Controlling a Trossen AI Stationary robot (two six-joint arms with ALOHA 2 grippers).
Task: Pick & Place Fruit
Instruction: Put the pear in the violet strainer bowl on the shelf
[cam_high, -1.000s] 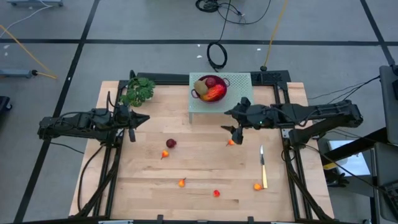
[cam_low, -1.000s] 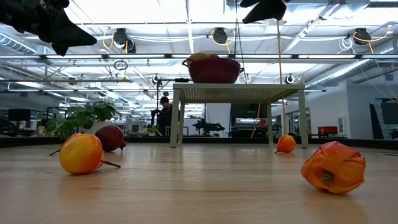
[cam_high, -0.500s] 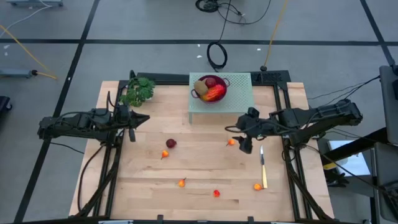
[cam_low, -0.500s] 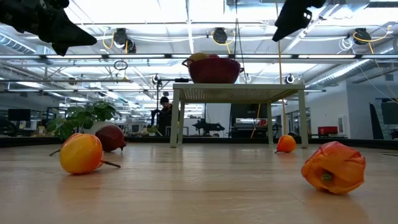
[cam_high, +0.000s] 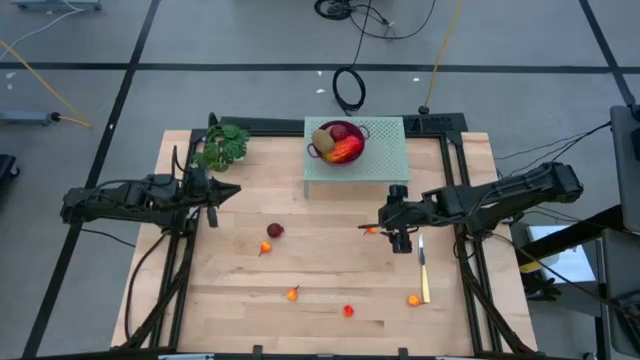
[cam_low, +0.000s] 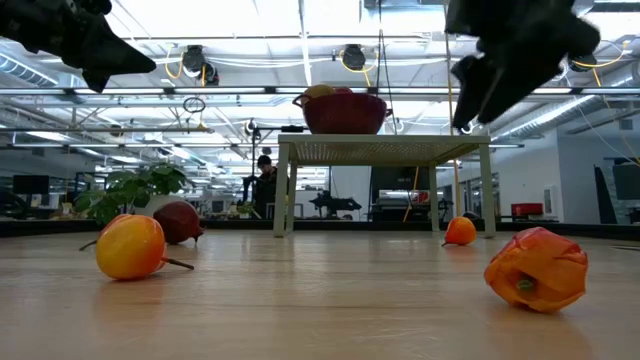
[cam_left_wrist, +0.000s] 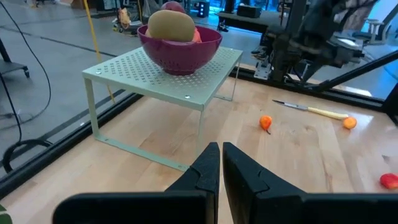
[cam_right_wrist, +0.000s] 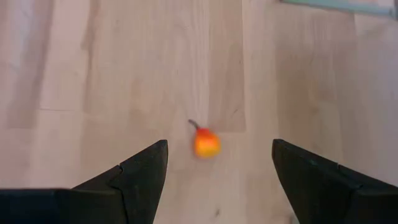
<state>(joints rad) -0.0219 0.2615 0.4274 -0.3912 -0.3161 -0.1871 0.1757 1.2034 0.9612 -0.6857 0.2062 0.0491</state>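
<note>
My right gripper is open and hangs above the table beside a tiny orange fruit. In the right wrist view that fruit lies on the wood ahead of the gap between my fingers, untouched. My left gripper waits shut over the table's left side. A dark red bowl with a brown-green oval, a red ball and an orange-red piece stands on a pale green stand. A dark red ball and several small orange fruits rest on the wood.
A yellow-handled knife lies just right of my right gripper. A leafy sprig sits at the far left corner. More small fruits lie near the near edge. Bare wood spreads between the two arms.
My right gripper has moved from beside the stand toward the near edge and down, and now hangs lower next to the tiny orange fruit by the knife. The fruits have stayed where they were.
</note>
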